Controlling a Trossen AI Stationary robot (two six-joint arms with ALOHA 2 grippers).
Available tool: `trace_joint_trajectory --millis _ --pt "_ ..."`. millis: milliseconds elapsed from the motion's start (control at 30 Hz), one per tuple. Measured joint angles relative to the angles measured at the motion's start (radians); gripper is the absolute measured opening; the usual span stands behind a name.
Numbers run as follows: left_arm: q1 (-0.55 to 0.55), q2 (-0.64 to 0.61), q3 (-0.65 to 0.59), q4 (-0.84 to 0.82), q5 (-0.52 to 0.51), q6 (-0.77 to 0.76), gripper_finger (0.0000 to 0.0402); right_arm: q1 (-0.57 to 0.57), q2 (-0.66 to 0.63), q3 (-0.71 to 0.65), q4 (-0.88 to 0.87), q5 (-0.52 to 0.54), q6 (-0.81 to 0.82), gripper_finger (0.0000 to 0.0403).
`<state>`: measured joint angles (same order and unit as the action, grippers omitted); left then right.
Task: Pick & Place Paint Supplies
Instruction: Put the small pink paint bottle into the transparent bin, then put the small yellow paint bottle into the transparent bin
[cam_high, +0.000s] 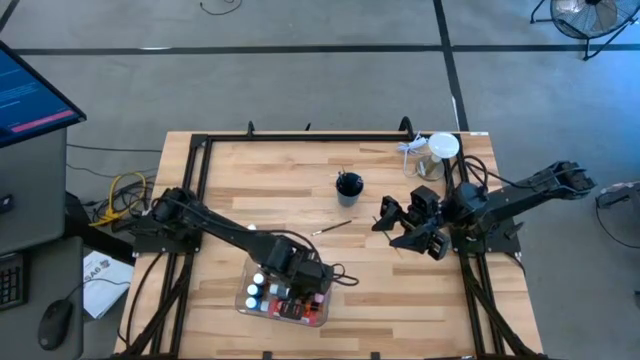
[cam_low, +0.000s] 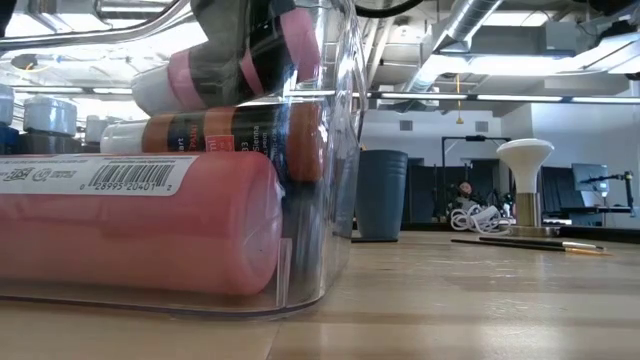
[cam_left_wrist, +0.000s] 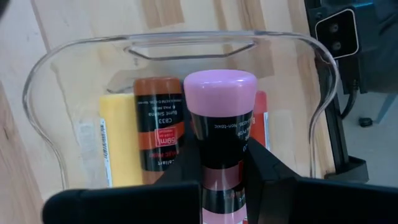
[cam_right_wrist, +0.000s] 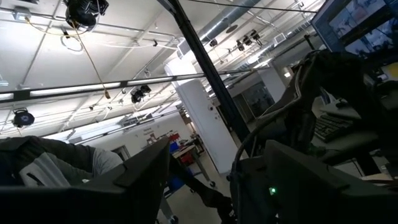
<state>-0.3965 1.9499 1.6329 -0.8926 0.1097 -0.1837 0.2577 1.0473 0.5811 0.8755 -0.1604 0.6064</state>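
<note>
A clear plastic bin (cam_high: 262, 310) stands near the table's front edge, with a yellow bottle (cam_left_wrist: 117, 140), a brown tube (cam_left_wrist: 158, 134) and a red tube (cam_left_wrist: 261, 112) lying in it. My left gripper (cam_high: 300, 275) reaches down into the bin, shut on a white-capped pink tube with a black label (cam_left_wrist: 221, 99). In the low view this pink tube (cam_low: 245, 55) slants above the brown tube (cam_low: 230, 130) and a big pinkish-red bottle (cam_low: 150, 225). My right gripper (cam_high: 410, 225) hangs open and raised at the table's right side. A thin brush (cam_high: 330, 228) lies mid-table. My left gripper pinches the pink tube's black-labelled body (cam_left_wrist: 221, 146), near its pink base, between its two fingers (cam_left_wrist: 258, 165). It comes steeply from above, and the tube runs along the fingers, cap end down. The cap sits inside the bin above the brown tube; whether they touch I cannot tell.
A dark cup (cam_high: 348, 186) stands beyond the table's middle. A small lamp with a white shade (cam_high: 443, 150) and a coiled white cord sit at the far right corner. A black frame rims the table's far and side edges. Bare wood lies between bin and cup.
</note>
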Motion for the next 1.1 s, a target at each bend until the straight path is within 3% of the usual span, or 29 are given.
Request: trace_joint_trajectory --millis 433,1100 --pt "0.011 0.022 0.001 0.044 0.022 0.026 0.0025 -0.012 0.0 0.0 -0.004 0.0 -0.003 0.0255" --pt "0.009 0.017 0.001 0.052 -0.015 0.042 0.0148 0.011 0.0 0.0 -0.008 0.001 -0.003 0.0255"
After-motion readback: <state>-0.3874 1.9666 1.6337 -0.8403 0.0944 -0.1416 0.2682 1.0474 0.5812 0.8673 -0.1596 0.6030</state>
